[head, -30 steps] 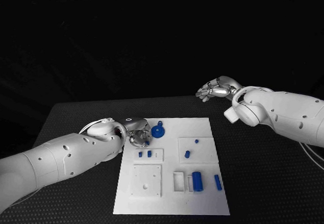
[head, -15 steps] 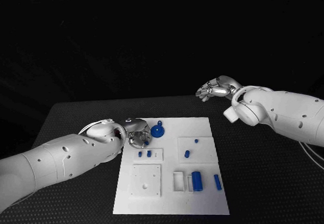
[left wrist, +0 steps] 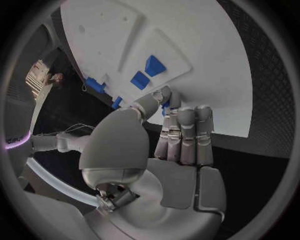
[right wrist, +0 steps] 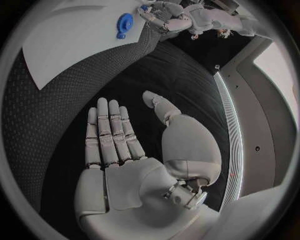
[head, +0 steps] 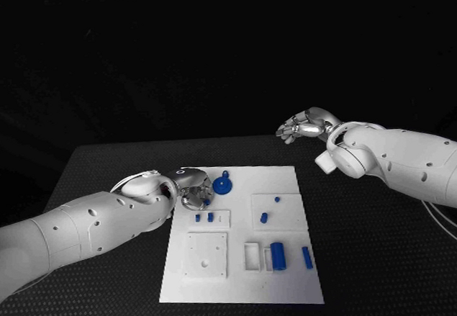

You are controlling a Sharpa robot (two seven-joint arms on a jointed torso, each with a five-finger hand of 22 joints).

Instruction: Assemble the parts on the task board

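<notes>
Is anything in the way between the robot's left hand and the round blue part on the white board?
Nothing visible. The left hand sits at the board's far left corner, right beside the round blue part, with only bare white board between them.
</notes>
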